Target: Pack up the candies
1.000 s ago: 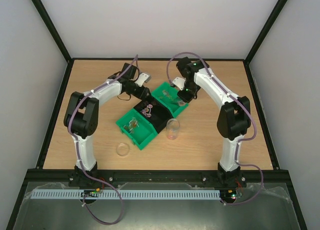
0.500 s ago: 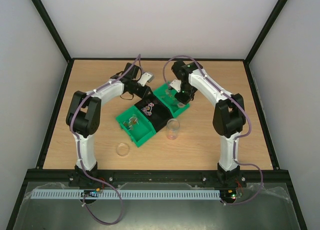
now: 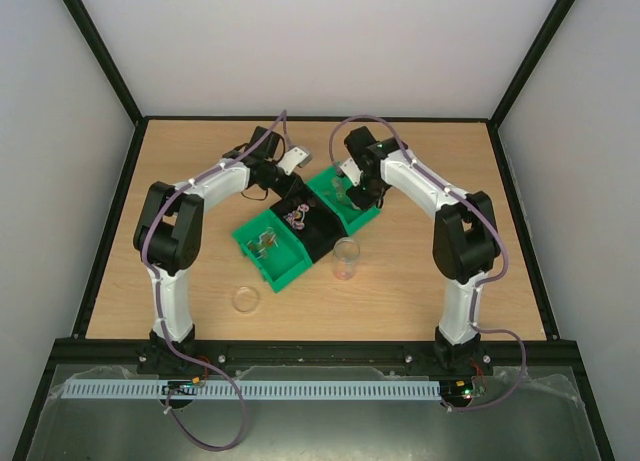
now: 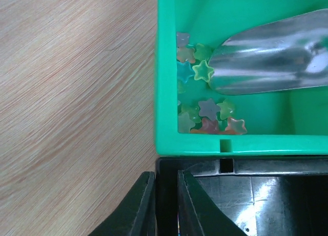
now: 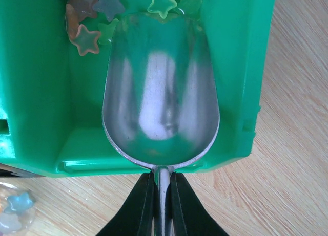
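Observation:
The candies (image 4: pixel 205 110) are small star-shaped sweets heaped in one corner of a green bin (image 4: pixel 165 67); they also show in the right wrist view (image 5: pixel 87 26). My right gripper (image 5: pixel 162 200) is shut on the handle of a metal scoop (image 5: pixel 161 92). The scoop's bowl lies empty in that bin (image 3: pixel 362 216), with its lip at the candies. My left gripper (image 4: pixel 166 205) is shut on the wall of the black bin (image 4: pixel 246 195) that adjoins the green one. In the top view the left gripper (image 3: pixel 297 188) and the right gripper (image 3: pixel 352 181) face each other across the bins.
A second green bin (image 3: pixel 285 273) adjoins the black bin (image 3: pixel 318 239) at the near left. More candies (image 3: pixel 295 217) lie in the black bin. A clear cup (image 3: pixel 346 259) stands just right of the bins, and a clear lid (image 3: pixel 245 299) lies nearer the front.
My right gripper has moved left and down, bringing the scoop into the green bin toward the candies. My left arm has shifted slightly right, still at the black bin.

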You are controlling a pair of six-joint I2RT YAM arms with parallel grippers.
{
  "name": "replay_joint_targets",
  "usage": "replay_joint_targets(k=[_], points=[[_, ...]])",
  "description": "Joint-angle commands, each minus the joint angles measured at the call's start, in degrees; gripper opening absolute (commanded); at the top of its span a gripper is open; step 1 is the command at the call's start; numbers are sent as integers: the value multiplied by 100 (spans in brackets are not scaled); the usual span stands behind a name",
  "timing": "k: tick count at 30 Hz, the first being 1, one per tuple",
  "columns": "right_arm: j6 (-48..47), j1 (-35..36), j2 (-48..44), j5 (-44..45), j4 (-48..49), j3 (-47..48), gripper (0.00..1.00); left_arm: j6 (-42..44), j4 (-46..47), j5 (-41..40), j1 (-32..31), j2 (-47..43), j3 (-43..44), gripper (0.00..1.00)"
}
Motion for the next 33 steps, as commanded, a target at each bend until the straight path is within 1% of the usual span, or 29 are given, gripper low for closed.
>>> replay_joint_targets(k=[1, 4, 7, 13, 16, 17, 19, 20, 24, 26, 27, 28, 30, 33], points=[[270, 14, 53, 87, 347, -798, 1, 311, -277, -119, -64, 308, 2, 14], [331, 20, 21, -29, 796, -1148, 1, 415, -297, -110, -68, 317, -3, 12], [384, 20, 120, -197, 1090, -1245, 1, 544, -336, -74, -64, 332, -2, 11], [365, 29, 238, -606, 1474, -1357, 1, 869, -399, 46, -72, 282, -44, 10], [340, 31, 218, -754, 1496, -1392, 1, 850, -403, -11, -81, 268, -3, 11], [310, 31, 181, -767, 1483, -1411, 1, 753, -397, -67, -74, 278, 40, 16], [269, 31, 83, -766, 1476, -1498, 1, 507, -366, -172, -49, 294, 131, 31], [254, 30, 36, -769, 1486, -1559, 1, 397, -329, -239, -46, 314, 180, 34], [305, 31, -29, -747, 1525, -1677, 1, 324, -420, -321, -110, 479, 386, 38], [367, 31, -14, -709, 1646, -1712, 1, 335, -471, -296, -131, 568, 414, 45], [399, 31, 6, -713, 1692, -1721, 1, 369, -501, -258, -146, 594, 423, 47], [445, 31, 36, -727, 1742, -1725, 1, 408, -532, -246, -166, 624, 428, 47], [503, 31, 96, -789, 1814, -1715, 1, 545, -572, -249, -194, 675, 400, 42], [540, 31, 98, -925, 2017, -1781, 1, 750, -576, -215, -221, 688, 331, 25]])
